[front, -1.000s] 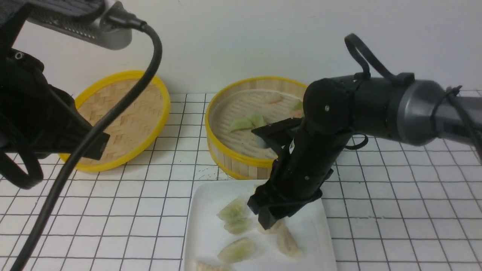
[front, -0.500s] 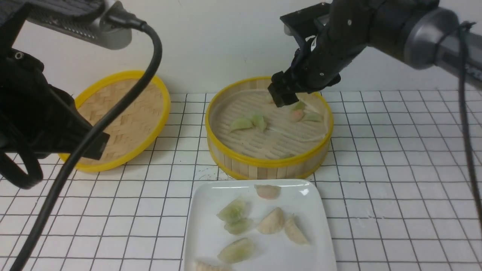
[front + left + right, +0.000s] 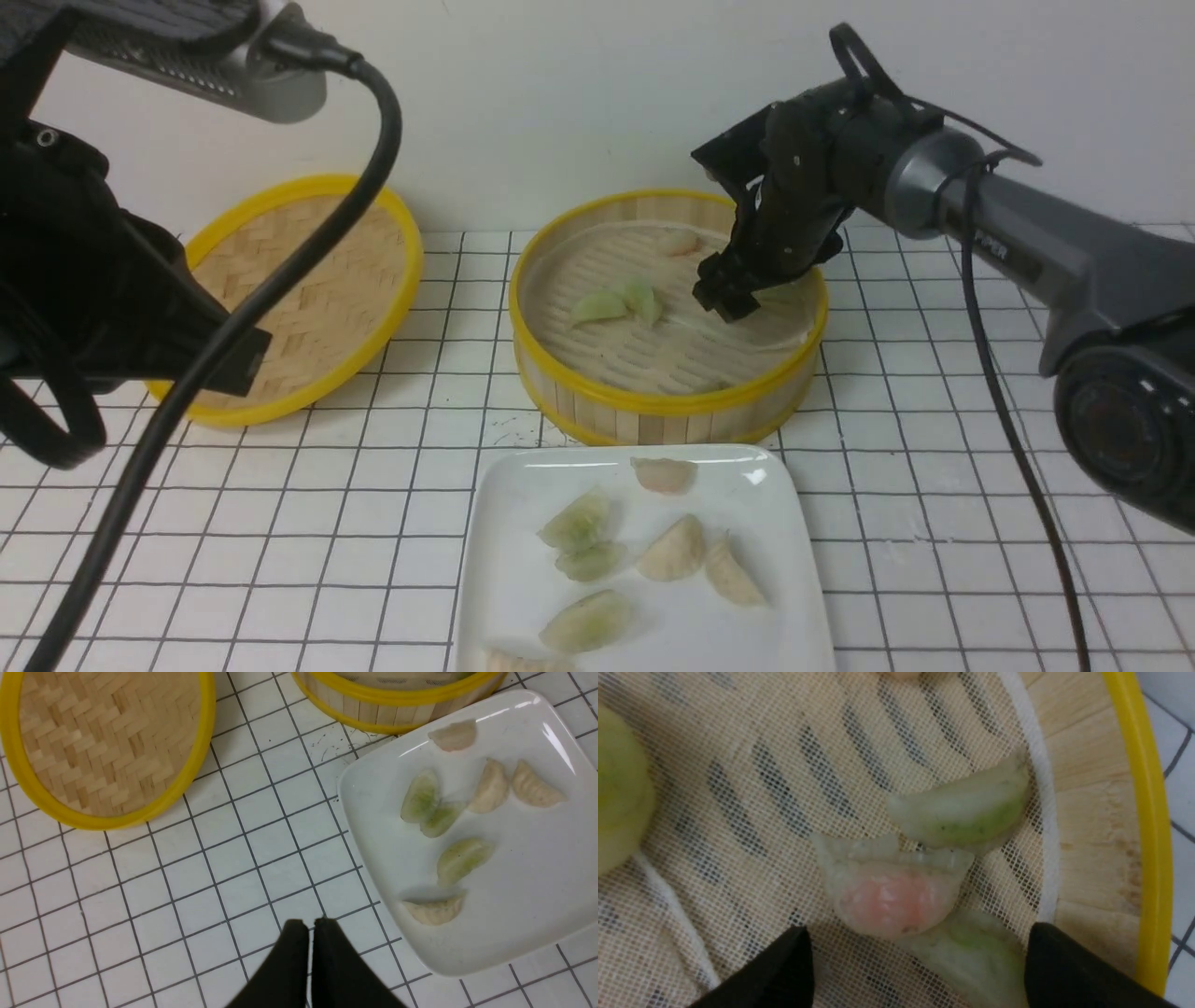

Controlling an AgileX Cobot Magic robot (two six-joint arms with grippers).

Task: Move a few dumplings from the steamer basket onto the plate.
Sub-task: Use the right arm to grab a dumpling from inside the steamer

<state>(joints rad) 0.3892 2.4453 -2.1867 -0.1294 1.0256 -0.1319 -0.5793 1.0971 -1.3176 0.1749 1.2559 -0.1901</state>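
White glossy square plate [image 3: 504,597], nearest, carries seven pale green, cream and pinkish crescent dumplings [image 3: 672,549]. Beside it the left gripper [image 3: 310,924] hangs over the tiles, jaws pressed together, empty. Behind, the right gripper [image 3: 726,297], jaws spread wide, hangs over a pinkish dumpling [image 3: 887,900] inside the round yellow-rimmed bamboo steamer basket [image 3: 653,406].

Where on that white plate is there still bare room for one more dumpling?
The plate is bare along its left rim, beside the green dumplings, and in its near right corner, bordered by the two cream dumplings. The middle is crowded: dumplings lie close together, two green ones touching.
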